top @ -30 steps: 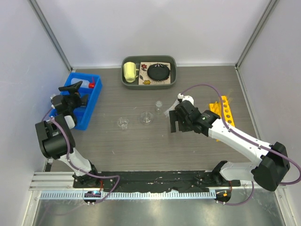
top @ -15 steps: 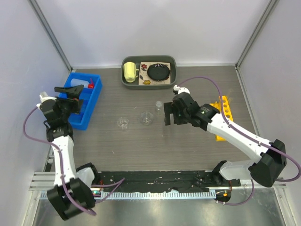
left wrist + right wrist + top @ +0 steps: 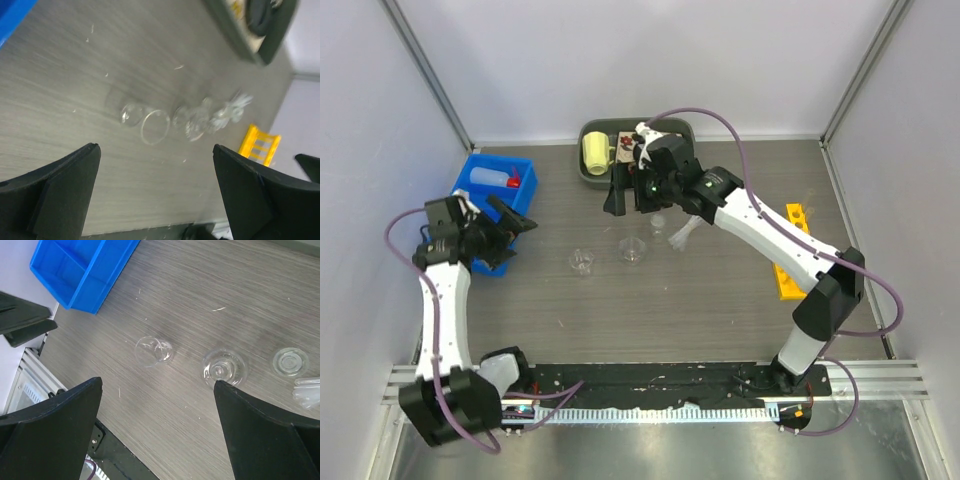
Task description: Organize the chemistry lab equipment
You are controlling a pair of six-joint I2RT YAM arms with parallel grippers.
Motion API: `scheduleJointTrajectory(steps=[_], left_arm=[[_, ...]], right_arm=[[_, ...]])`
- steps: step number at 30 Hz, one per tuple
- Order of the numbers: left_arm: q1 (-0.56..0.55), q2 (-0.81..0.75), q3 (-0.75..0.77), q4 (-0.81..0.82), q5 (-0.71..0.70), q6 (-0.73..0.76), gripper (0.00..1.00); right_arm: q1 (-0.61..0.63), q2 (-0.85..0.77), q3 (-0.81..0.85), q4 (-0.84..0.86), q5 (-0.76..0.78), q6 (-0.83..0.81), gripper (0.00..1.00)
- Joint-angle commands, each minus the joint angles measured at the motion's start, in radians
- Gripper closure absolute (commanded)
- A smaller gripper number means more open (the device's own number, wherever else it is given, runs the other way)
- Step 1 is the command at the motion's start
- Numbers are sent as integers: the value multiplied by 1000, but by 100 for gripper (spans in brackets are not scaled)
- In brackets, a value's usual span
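Standing over the grey wood-grain table (image 3: 720,320), you can see both arms are empty-handed. The right gripper (image 3: 625,203) hangs just in front of the dark green oblong tray (image 3: 592,126) at the back, its jaws spread as wide as they go with nothing between them. A yellow mug (image 3: 595,152) sits at the left end of that tray.

Below and beside that gripper the glassware stands loose on the table. There is a small clear glass beaker (image 3: 582,262) on the left, a second low clear glass vessel (image 3: 632,250) just right of it, and a third small clear glass piece (image 3: 658,222) a little further back. A bundle of thin clear tubes (image 3: 682,236) lies just right of that third piece. None of it is touched by either arm.

The yellow holed tube rack (image 3: 788,280) lies off to the right, partly under the right arm's forearm and well apart from the glass.

The left gripper (image 3: 517,220) hovers at the near right corner of the blue plastic bin (image 3: 500,160), jaws fully parted too — holding nothing — and facing the glassware. The white squeeze bottle with a red cap (image 3: 490,180) lies in the bin's far compartment.
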Motion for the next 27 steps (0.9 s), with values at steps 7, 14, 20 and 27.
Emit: scheduleJointTrajectory(steps=[7,14,20,27], left_arm=[[-208,218,262,-234,-528,284,0],[-251,342,348,-240,-813,382,0],[-251,536,400,-182,-732,440,0],[-253,609,406,-67,-775,506,0]], right_arm=[[44,-36,-46,35,-1,-16,0],[68,-128,-237,84,31,-30,0],[82,-209,-370,130,32,-22,1],[90,-323,-528,238,-11,26,0]])
